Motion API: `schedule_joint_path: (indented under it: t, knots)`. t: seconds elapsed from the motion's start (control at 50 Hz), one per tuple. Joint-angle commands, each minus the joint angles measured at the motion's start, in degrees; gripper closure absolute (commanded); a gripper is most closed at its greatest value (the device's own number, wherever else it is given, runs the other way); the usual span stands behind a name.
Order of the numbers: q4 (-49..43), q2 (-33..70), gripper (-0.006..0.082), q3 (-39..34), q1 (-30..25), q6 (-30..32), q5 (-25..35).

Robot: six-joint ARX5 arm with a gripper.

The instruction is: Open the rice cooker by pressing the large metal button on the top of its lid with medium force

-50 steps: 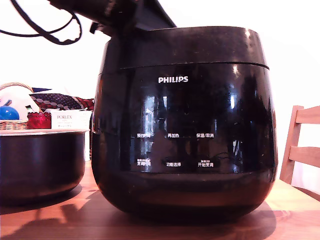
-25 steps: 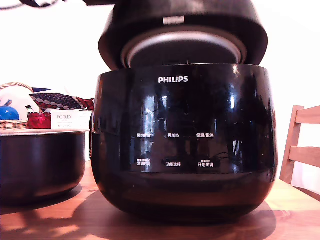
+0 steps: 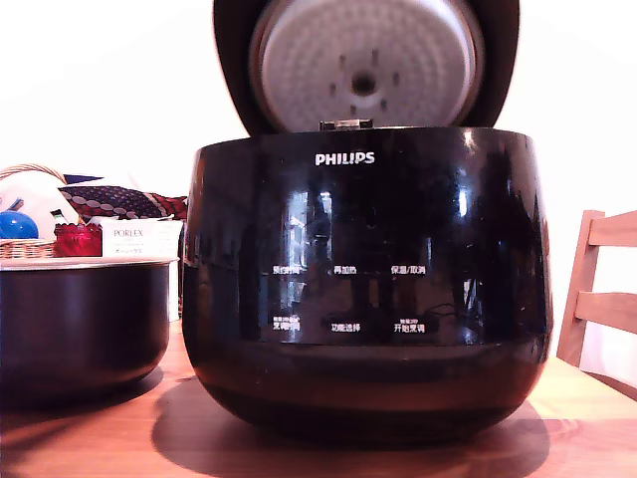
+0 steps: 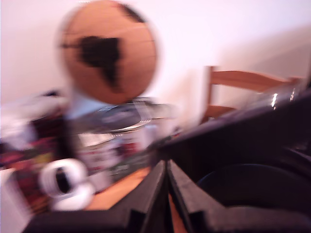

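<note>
The rice cooker [image 3: 364, 289] stands with lid [image 3: 365, 65] raised (dimpled plate showing).

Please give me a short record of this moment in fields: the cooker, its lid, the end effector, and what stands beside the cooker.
cooker: large glossy black rounded rice cooker with white PHILIPS logo, upright on the wooden table
lid: wide black domed lid swung up, its round silvery-grey dimpled inner plate facing the exterior camera
end effector: black end effector, fingers together; wrist view is blurred
beside, exterior view's left: smaller dark pot with silvery rim
beside, exterior view's right: wooden chair
task state: cooker open
</note>
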Motion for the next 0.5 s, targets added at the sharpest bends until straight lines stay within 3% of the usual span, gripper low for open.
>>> schedule_joint_path:
  t: [0.0, 0.48]
  knots:
    - [-0.4, -1.2, 0.0790, -1.5, 1.6, 0.5, -0.4]
    - [-4.5, -7.8, 0.0790, -1.5, 12.2, 0.7, -2.1]
